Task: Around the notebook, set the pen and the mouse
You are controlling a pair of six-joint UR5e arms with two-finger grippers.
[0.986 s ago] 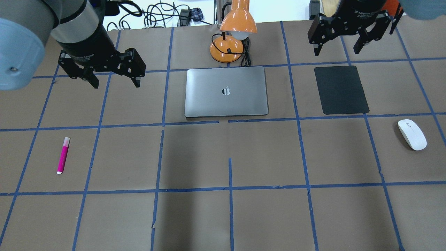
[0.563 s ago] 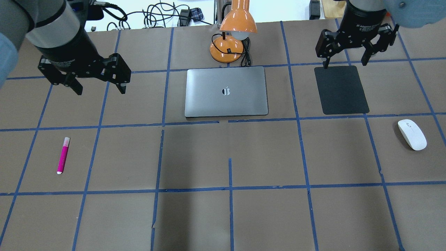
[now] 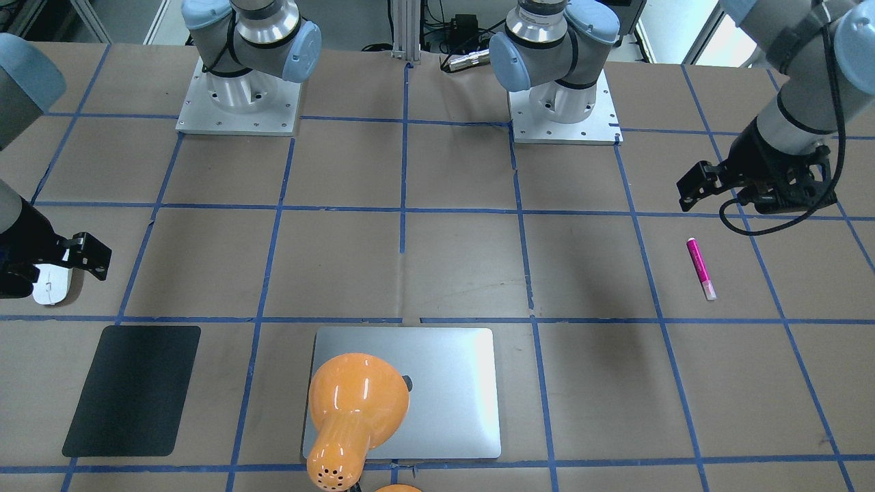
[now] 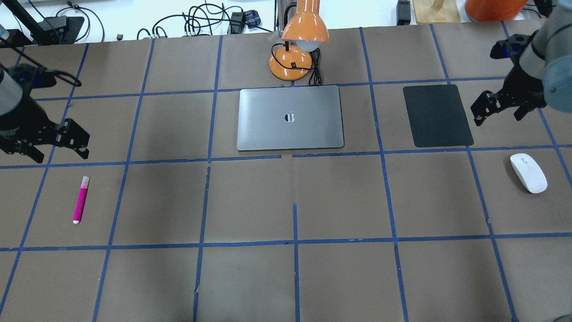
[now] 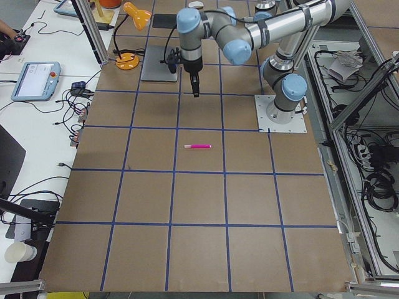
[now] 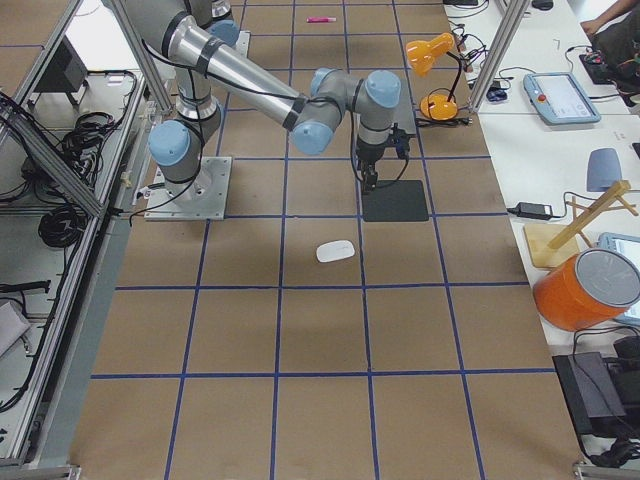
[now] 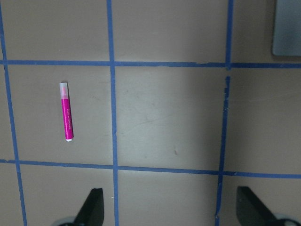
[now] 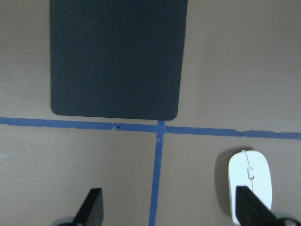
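The magenta pen [image 4: 81,199] lies flat on the brown table at the left, alone in its tape square. My left gripper [image 4: 60,154] hangs open above the table just beyond it; in the left wrist view the pen [image 7: 66,112] sits ahead and left of the open fingers. At the right lies the white mouse [image 4: 528,172]. Open and empty, my right gripper [image 4: 498,117] hovers beyond it, beside the black mat; the right wrist view shows the mouse [image 8: 249,185] by the right finger. The silver notebook [image 4: 290,117] rests shut at centre.
An orange desk lamp [image 4: 299,44] with its cord stands just behind the notebook. A thin black mat [image 4: 437,115] lies right of the notebook. Cables run along the far table edge. Blue tape lines grid the brown surface.
Both arms swung outward and lower. The left gripper moved left toward the pen, the right gripper moved right past the black mat toward the mouse. Both stayed open.
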